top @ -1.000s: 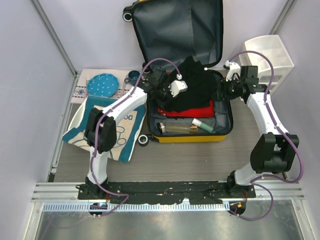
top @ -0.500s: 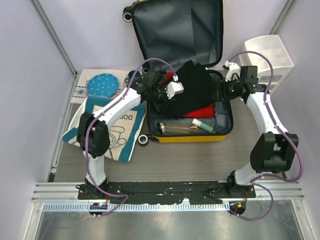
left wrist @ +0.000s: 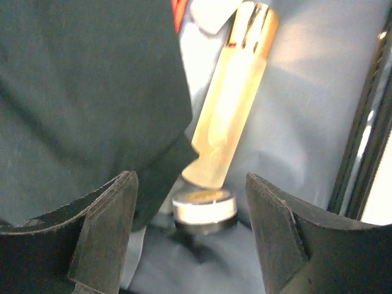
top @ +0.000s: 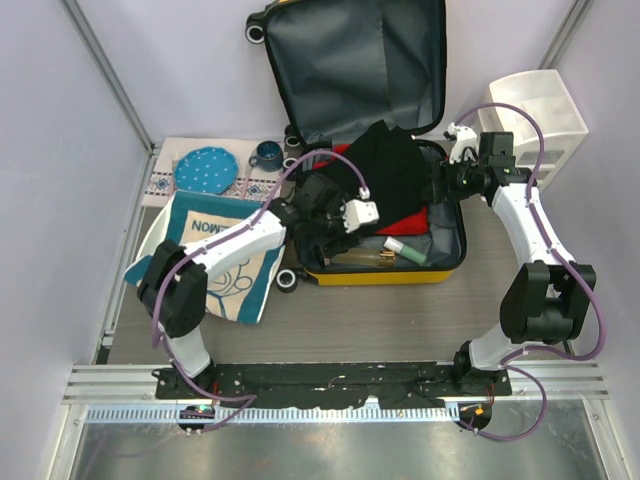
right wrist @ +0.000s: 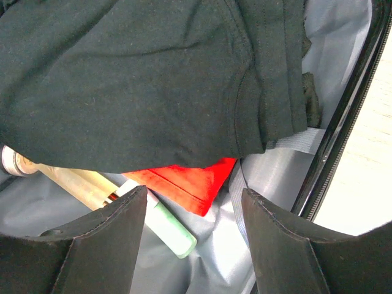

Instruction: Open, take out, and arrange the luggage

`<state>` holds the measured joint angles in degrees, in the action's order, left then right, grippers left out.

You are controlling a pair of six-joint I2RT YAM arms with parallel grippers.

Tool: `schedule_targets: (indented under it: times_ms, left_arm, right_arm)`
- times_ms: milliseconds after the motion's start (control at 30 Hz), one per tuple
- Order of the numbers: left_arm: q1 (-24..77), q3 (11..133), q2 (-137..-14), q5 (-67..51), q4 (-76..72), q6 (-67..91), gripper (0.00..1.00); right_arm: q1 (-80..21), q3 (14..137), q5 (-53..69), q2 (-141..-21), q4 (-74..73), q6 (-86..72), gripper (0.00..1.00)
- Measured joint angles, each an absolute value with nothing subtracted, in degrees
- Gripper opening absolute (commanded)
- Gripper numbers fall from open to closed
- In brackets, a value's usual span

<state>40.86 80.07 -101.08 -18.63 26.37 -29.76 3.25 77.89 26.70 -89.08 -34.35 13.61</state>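
The yellow luggage (top: 385, 275) lies open on the table with its dark-lined lid (top: 360, 60) standing up behind. Inside are a black garment (top: 385, 175) over a red one (top: 400, 220), a pale yellow bottle (top: 355, 258) and a green tube (top: 408, 250). My left gripper (top: 322, 243) hangs open over the bottle's silver cap (left wrist: 204, 205); the bottle (left wrist: 229, 110) runs away between its fingers, touched by neither, with black cloth (left wrist: 79, 92) at the left. My right gripper (top: 437, 188) is open above the case's right side, over the red garment (right wrist: 184, 184) and green tube (right wrist: 171, 229).
Left of the case lie a printed tote bag (top: 215, 265), a blue plate (top: 208, 170) and a blue cup (top: 268, 155) on a patterned mat. A small dark wheel sticks out at the case's front left corner. A white drawer unit (top: 535, 115) stands at the right.
My left gripper has opened and let go of the black garment, which settled back on the pile. It then moved toward the case's near left, over the bottle. The right arm stayed still.
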Motion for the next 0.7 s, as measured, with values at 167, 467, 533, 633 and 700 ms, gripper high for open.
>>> schedule_targets:
  times_ms: [167,467,533,633,700]
  left_arm:
    - [45.3,78.3,-101.8,-11.0,18.0,-30.7,0.76]
    - [46.5,77.1,-107.9,-0.9,8.6,-34.7,0.72]
    - [47.0,76.9,-108.8,1.0,7.9,-35.6,0.67]
    - [47.3,76.8,-109.1,2.9,6.8,-37.1,0.34]
    - [47.2,76.9,-109.1,3.3,6.1,-36.9,0.23]
  right_arm:
    - [3.2,77.9,26.8,-89.4,-34.4,13.6,0.69]
    - [3.2,78.2,26.7,-89.4,-34.5,14.1,0.72]
    - [3.2,78.3,26.7,-89.4,-34.6,14.6,0.72]
    - [3.2,78.3,26.5,-89.4,-34.6,15.4,0.73]
    - [3.2,78.3,26.5,-89.4,-34.6,16.0,0.74]
